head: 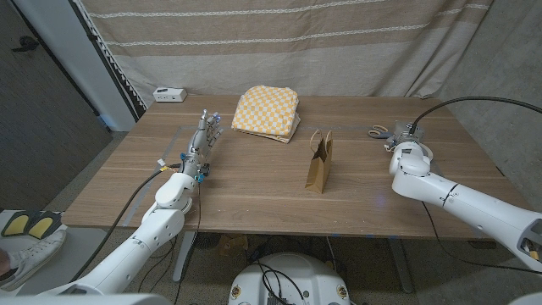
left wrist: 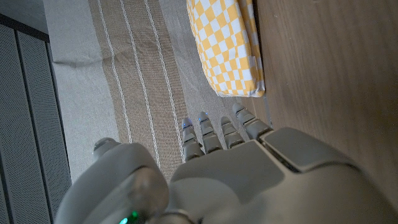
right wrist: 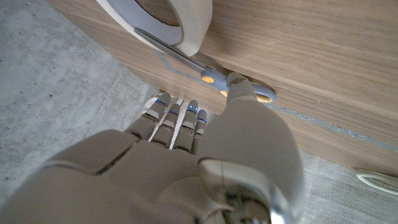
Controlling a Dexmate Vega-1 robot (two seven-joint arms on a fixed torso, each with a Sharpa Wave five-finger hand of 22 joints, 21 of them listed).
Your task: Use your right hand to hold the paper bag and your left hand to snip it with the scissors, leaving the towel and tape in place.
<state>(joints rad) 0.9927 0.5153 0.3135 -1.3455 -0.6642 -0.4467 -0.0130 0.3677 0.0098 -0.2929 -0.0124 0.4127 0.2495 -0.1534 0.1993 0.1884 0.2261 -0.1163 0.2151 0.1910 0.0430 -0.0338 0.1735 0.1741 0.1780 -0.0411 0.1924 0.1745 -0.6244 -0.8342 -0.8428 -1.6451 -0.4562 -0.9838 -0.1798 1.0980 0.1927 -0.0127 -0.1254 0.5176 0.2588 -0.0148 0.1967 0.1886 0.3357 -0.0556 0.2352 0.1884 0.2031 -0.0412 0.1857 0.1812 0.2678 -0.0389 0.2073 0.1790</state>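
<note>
Right robot hand (right wrist: 186, 168), grip unclear, beside scissors (right wrist: 211, 78) and tape (right wrist: 168, 18); left robot hand (left wrist: 249, 168) empty, fingers apart.

We see even, soft light on the table (head: 254, 186); faint glare near five o'clock, weak shadows, and both wrist views blur up close.

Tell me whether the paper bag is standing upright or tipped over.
Upright. In the head view the paper bag stands on its base mid-table, handles pointing up, its top open, with neither robot hand touching it.
</note>
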